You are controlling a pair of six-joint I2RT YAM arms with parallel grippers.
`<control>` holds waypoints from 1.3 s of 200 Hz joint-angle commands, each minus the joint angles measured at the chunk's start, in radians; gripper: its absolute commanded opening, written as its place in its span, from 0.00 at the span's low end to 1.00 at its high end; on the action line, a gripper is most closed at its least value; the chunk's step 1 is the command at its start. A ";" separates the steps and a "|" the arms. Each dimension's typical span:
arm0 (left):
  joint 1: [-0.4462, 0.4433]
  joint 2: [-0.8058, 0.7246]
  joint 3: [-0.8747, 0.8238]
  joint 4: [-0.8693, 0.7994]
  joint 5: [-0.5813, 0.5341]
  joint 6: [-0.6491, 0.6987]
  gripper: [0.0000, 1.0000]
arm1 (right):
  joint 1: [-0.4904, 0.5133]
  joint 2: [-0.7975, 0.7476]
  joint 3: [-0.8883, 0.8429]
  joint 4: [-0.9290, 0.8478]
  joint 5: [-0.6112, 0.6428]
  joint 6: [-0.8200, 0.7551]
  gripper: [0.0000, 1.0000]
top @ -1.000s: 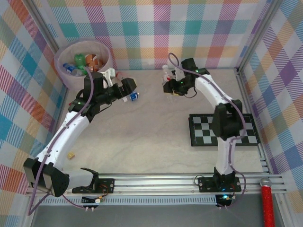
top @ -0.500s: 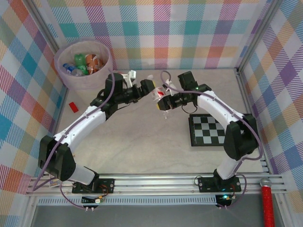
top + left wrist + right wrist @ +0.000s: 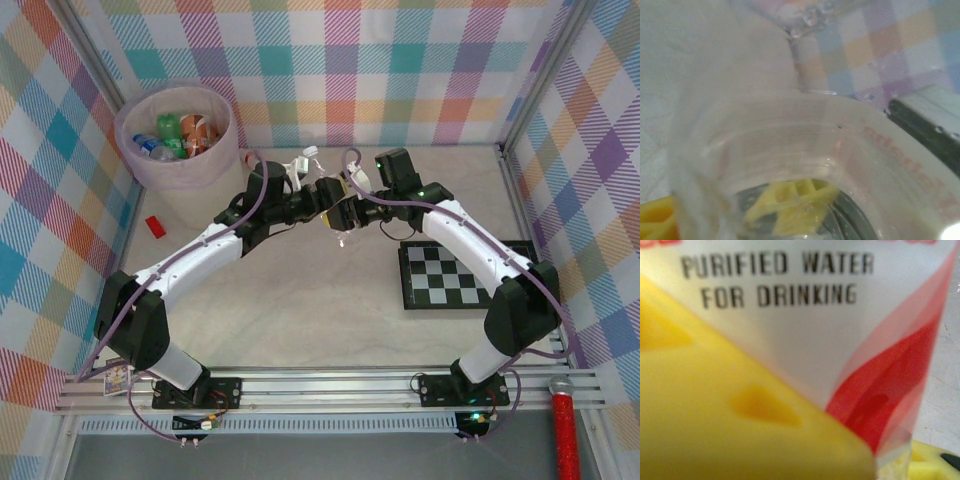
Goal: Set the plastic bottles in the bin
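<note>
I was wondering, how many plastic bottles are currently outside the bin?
2: a red-labelled bottle over the middle of the table, gripped by the right hand, with the left hand right against it, and another lying beside the bin. Others may be hidden.

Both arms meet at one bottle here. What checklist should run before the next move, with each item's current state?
1. Right fingers gripping the bottle: ok, pressed against its label.
2. Left fingers closed on it: cannot tell; the bottle sits right at them.
3. Bin upright, with room: ok, bottles lie low inside.
4. Red block outside the bin: ok, on the table beside it.
</note>
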 commanded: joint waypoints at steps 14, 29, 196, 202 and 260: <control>-0.004 0.011 0.021 0.025 -0.024 -0.015 0.66 | 0.008 -0.016 0.003 0.045 -0.009 0.009 0.57; -0.004 0.019 0.021 0.036 -0.033 -0.023 0.61 | 0.008 -0.006 0.017 0.024 -0.024 0.003 0.61; 0.297 0.047 0.331 -0.132 -0.087 0.118 0.55 | -0.078 -0.280 -0.107 -0.173 0.269 0.083 0.99; 0.329 0.047 0.349 -0.140 -0.096 0.122 0.55 | -0.077 -0.284 -0.123 -0.166 0.301 0.098 0.99; 0.634 0.017 0.485 -0.176 -0.208 0.132 0.57 | -0.081 -0.214 -0.154 -0.211 0.414 0.147 0.99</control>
